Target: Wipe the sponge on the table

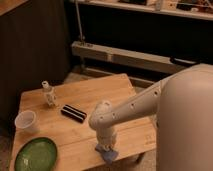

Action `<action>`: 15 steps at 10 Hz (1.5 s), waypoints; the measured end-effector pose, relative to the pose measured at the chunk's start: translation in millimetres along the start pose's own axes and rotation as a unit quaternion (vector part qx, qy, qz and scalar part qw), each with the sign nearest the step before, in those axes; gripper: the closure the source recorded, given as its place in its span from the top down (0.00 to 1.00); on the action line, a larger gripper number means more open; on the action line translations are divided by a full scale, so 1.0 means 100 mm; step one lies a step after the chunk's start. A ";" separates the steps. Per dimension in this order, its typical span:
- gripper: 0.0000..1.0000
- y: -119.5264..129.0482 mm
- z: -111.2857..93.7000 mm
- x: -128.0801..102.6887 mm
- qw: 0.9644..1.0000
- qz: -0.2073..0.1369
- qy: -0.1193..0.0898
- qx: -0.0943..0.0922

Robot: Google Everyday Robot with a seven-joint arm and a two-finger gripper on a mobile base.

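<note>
The blue sponge (108, 154) lies flat on the light wooden table (100, 92), close to its front edge. My gripper (104, 146) points straight down onto the sponge and is shut on it, hiding part of its top face. The white arm reaches in from the right, over the table's front right corner.
A black striped block (73, 112) lies left of the gripper near the table's middle. At the far left a small white bottle (48, 93) stands upright. A clear cup (26, 121) and a green plate (35, 154) occupy the front left corner.
</note>
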 end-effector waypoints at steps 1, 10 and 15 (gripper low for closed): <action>0.00 0.13 -0.04 -0.08 1.000 -0.012 -0.008 -0.004; 0.00 0.15 -0.10 -1.06 0.999 -0.027 -0.031 0.017; 0.00 0.10 -0.14 -1.08 0.999 -0.023 -0.034 0.019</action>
